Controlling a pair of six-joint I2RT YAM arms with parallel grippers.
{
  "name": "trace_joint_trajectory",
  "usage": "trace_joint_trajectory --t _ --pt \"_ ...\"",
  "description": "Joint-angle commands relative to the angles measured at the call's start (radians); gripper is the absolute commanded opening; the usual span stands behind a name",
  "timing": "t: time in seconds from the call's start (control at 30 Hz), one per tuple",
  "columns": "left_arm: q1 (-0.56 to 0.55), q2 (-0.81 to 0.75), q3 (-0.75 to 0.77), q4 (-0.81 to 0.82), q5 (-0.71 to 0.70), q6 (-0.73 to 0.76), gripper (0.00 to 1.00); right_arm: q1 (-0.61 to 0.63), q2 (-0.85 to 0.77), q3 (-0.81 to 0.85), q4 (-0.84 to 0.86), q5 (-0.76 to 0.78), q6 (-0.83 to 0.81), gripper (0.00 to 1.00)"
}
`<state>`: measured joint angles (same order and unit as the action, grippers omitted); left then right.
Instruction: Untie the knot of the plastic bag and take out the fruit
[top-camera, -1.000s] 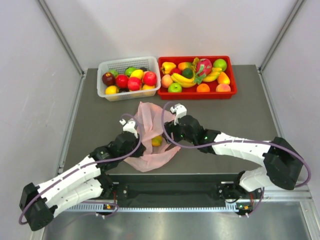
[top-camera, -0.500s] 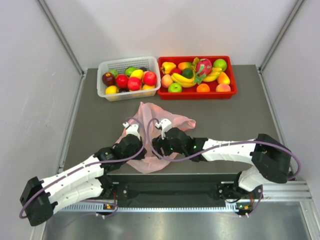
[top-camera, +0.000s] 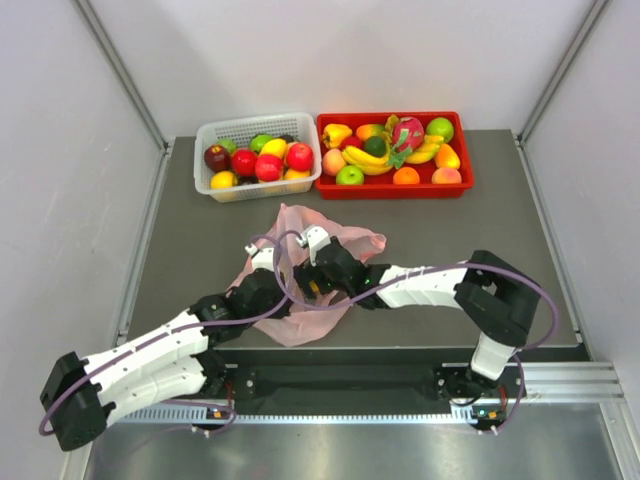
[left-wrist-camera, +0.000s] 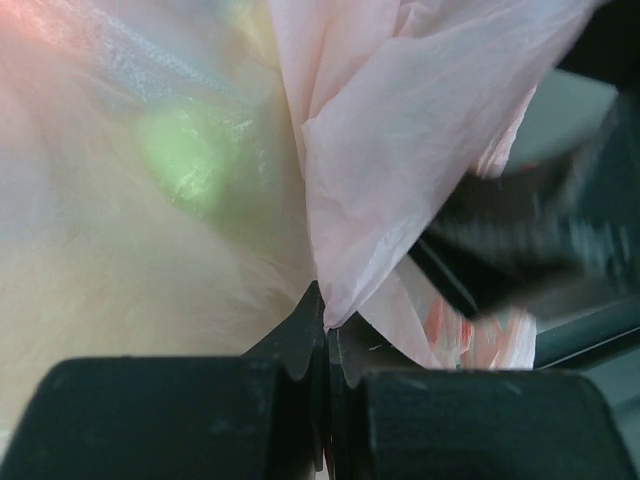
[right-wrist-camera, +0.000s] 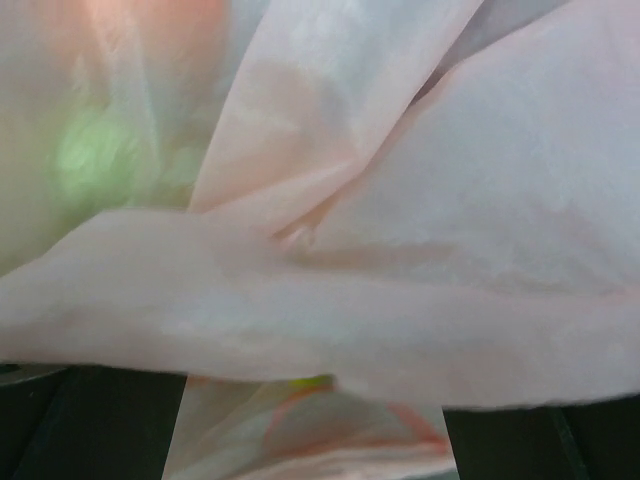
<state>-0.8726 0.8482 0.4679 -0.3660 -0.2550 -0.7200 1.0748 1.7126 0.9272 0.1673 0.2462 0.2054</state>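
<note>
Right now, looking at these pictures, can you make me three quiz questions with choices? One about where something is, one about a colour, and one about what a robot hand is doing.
1. Where is the red tray?
A. Right of the white basket.
B. Left of it.
C. In front of it.

2. What colour is the plastic bag?
A. Green.
B. Pink.
C. Blue.

3. What is the left gripper doing?
A. Hanging open.
B. Gripping the basket.
C. Pinching the plastic bag.

Answers:
1 A: the top view shows the tray beside the basket's right end.
2 B: the film looks pink in every view.
3 C: the left wrist view shows it closed on a pink fold.
</note>
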Motion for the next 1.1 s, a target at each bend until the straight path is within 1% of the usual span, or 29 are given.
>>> trace_joint_trajectory --t 0.0,0.17,0.23,0.3,0.37,0.47,0.5,0.53,0.57,0.67,0.73,0.77,0.83,0.93,1.0,1.07 --pt "-0.006 -0.021 -0.012 0.025 -0.015 -0.007 0.0 -0.062 0.051 0.05 0.09 -0.071 -0.049 0.91" --pt "-0.008 -0.031 -0.02 0.024 -0.004 -0.007 0.0 -0.099 0.114 0.088 0.11 -0.119 -0.049 0.9" --pt "-0.008 -0.04 -0.021 0.024 -0.004 -0.003 0.0 -0.111 0.136 0.101 0.106 -0.116 -0.038 0.87" --pt "-0.008 -0.049 -0.02 0.019 -0.004 -0.002 0.0 -0.128 0.136 0.093 0.109 -0.105 -0.02 0.82" --pt "-0.008 -0.055 -0.021 0.013 -0.004 -0.002 0.0 -0.139 0.121 0.055 0.135 -0.099 -0.002 0.78" --pt "-0.009 -0.063 -0.026 0.013 -0.004 -0.002 0.0 -0.153 0.073 0.001 0.195 -0.108 -0.007 0.74" --pt "-0.009 -0.061 -0.026 0.015 -0.006 -0.004 0.0 -0.154 0.053 -0.007 0.218 -0.119 -0.017 0.71" --pt "-0.009 -0.06 -0.026 0.015 -0.006 -0.002 0.0 -0.156 0.045 -0.017 0.222 -0.131 -0.026 0.65" --pt "-0.009 -0.058 -0.023 0.013 -0.006 -0.002 0.0 -0.156 0.038 -0.019 0.219 -0.146 -0.04 0.56" --pt "-0.009 -0.055 -0.022 0.015 -0.006 -0.002 0.0 -0.156 0.019 -0.014 0.19 -0.145 -0.055 0.41" --pt "-0.009 -0.058 -0.021 0.013 -0.006 -0.002 0.0 -0.156 0.007 -0.024 0.173 -0.136 -0.06 0.34" --pt "-0.009 -0.058 -0.021 0.015 -0.007 -0.002 0.0 -0.157 0.001 -0.031 0.17 -0.122 -0.063 0.27" --pt "-0.009 -0.057 -0.021 0.012 -0.01 -0.001 0.0 -0.159 -0.036 -0.06 0.161 -0.11 -0.063 0.26" --pt "-0.011 -0.057 -0.021 0.007 -0.016 -0.002 0.0 -0.159 -0.109 -0.105 0.135 -0.102 -0.06 0.2" --pt "-0.011 -0.058 -0.015 0.004 -0.026 -0.006 0.0 -0.158 -0.177 -0.122 0.074 -0.13 -0.058 0.14" --pt "-0.011 -0.058 -0.003 0.002 -0.035 -0.013 0.0 -0.161 -0.227 -0.139 -0.026 -0.149 -0.037 0.03"
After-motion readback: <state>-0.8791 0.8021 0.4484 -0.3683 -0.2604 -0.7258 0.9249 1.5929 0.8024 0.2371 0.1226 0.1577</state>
